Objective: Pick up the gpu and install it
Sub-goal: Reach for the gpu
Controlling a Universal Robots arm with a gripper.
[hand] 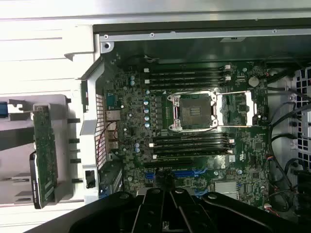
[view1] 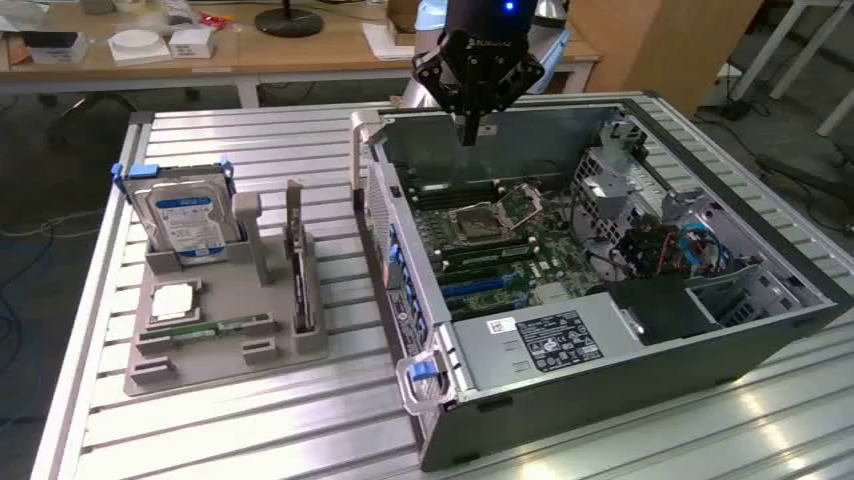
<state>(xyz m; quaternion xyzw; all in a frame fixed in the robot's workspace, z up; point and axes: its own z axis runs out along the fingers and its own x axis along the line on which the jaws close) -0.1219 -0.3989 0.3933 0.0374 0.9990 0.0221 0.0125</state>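
Dark and thin, the gpu (view1: 300, 265) is stood on its long edge in a slot of the grey holder (view1: 254, 300), on the slatted metal table (view1: 267, 140) at the exterior view's left. It is untouched and not yet picked up. Its long axis is laid from the far side of the table toward the near side, roughly parallel to the side wall of the open computer case (view1: 534, 400), which is set just beside the holder. On the other side of the card, in the same holder, the hard drive (view1: 187, 215) is seen upright.

The gripper (view1: 470, 132) is held over the far part of the case, above the motherboard (view1: 494, 250), with its jaws clenched together on nothing. From the jaws the gpu is found well apart, across the case wall, toward the exterior view's left and nearer the camera, and lower down. It is judged that the grasp turns on this sideways offset and on the jaws being lined up across the card's thin upper edge.
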